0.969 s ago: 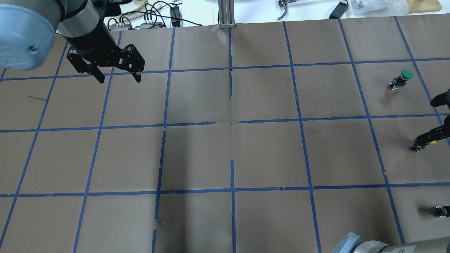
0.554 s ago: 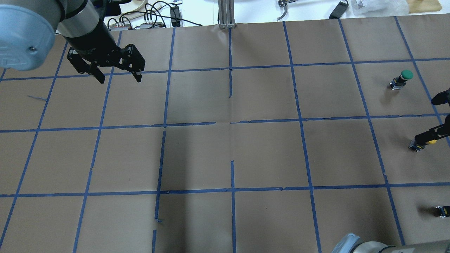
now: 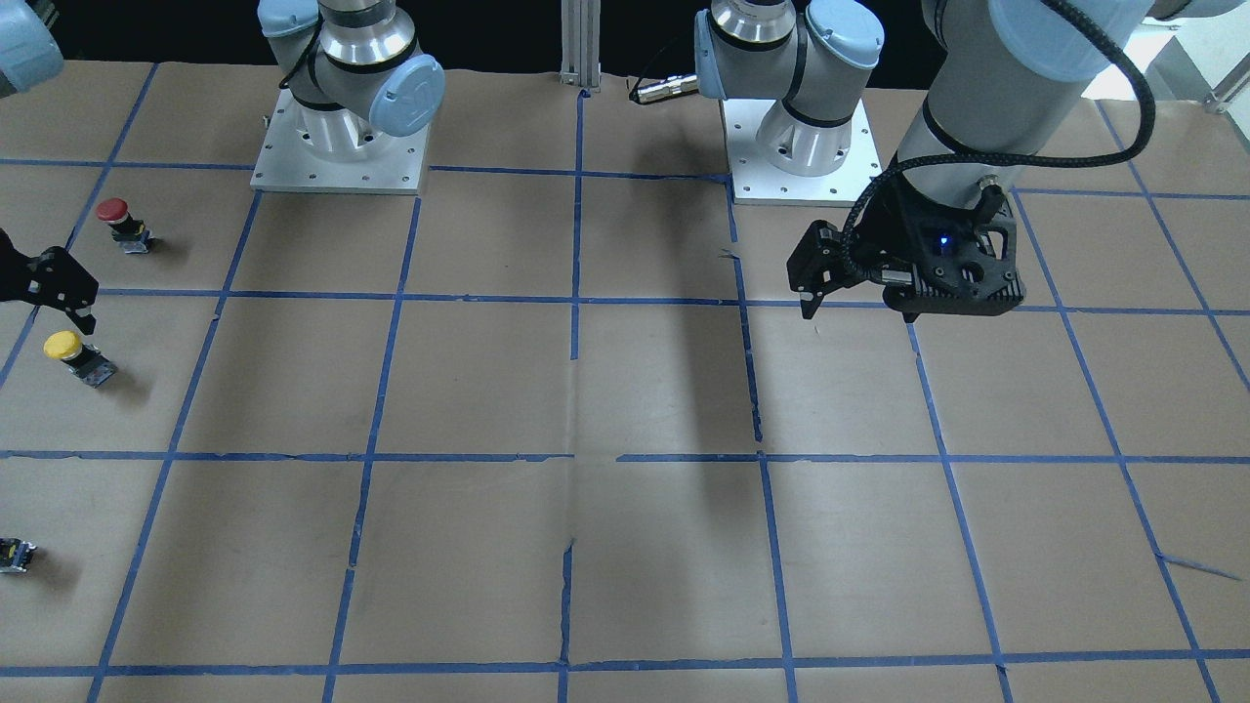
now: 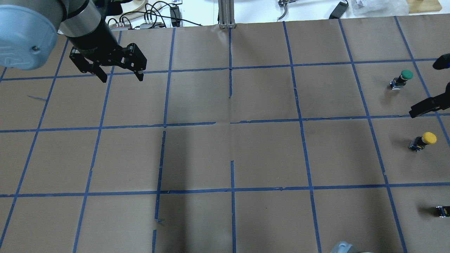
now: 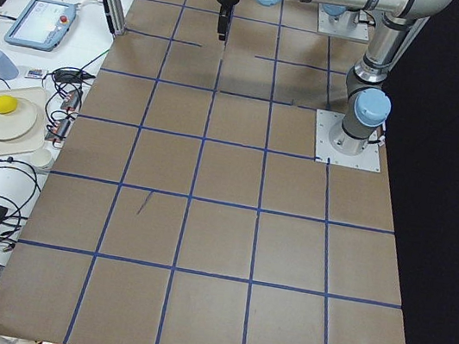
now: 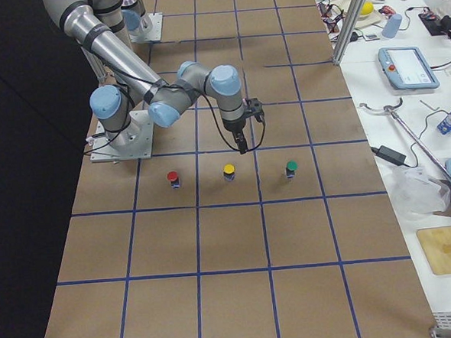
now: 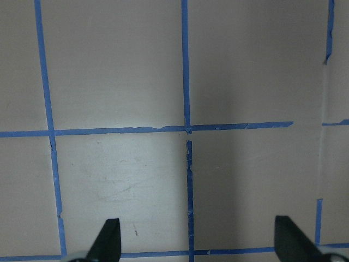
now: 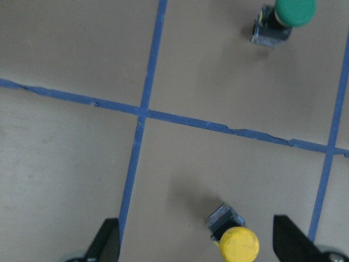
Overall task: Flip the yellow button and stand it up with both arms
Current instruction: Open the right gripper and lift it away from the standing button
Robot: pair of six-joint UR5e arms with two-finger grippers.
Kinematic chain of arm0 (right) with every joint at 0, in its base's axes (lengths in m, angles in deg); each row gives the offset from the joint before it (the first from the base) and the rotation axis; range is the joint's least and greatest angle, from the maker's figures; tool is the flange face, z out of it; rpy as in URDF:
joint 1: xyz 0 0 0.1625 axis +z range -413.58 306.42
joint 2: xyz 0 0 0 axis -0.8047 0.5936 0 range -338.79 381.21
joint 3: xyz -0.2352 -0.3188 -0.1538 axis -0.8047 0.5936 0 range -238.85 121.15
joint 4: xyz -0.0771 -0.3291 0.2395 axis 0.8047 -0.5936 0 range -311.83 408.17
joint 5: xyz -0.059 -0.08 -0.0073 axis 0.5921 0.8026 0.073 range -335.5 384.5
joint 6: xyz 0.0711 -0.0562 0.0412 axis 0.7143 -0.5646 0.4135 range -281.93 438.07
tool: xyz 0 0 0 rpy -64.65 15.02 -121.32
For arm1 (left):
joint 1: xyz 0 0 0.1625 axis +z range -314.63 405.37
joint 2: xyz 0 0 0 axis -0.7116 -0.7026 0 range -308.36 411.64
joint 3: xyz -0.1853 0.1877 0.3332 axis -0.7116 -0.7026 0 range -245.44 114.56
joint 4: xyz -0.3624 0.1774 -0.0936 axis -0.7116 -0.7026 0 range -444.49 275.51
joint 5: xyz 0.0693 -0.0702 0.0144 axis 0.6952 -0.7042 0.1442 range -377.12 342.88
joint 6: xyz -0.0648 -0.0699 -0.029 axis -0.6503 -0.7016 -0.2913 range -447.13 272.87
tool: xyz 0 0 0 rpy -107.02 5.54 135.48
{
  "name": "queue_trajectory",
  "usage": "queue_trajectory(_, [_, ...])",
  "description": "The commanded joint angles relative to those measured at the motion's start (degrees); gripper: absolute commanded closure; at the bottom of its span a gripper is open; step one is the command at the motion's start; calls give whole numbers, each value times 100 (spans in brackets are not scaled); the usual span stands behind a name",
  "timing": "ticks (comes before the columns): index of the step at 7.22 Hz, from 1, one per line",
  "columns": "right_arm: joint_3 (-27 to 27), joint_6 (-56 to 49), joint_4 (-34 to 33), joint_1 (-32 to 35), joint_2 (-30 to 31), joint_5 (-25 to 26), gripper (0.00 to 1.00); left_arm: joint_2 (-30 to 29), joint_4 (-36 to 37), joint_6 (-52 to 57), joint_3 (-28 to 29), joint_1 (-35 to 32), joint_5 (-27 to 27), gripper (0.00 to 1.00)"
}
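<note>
The right gripper (image 8: 200,245) is cut off at the overhead edge, spread open and empty. The yellow button (image 4: 423,140) is seen upright between its fingertips (image 8: 106,240), apart from both. The left gripper (image 4: 122,78) is open too.

The worktop (image 4: 267,154) is seen from behind and above, from across, and along from both ends. It is looked down on closely by both wrist cameras; the yellow button (image 8: 239,244) is shared by right-wrist, overhead and front views.
</note>
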Motion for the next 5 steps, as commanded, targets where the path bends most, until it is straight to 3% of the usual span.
queue_trajectory(1, [1093, 1297, 1779, 899, 140, 31, 1, -3, 5, 7, -1, 0, -15, 0])
queue_trajectory(3, [1772, 2730, 2838, 1857, 421, 40, 1, 32, -57, -2, -2, -9, 12, 0])
queue_trajectory(5, [2151, 3989, 3158, 2833, 501, 93, 1, 6, -57, 77, 120, 43, -6, 0])
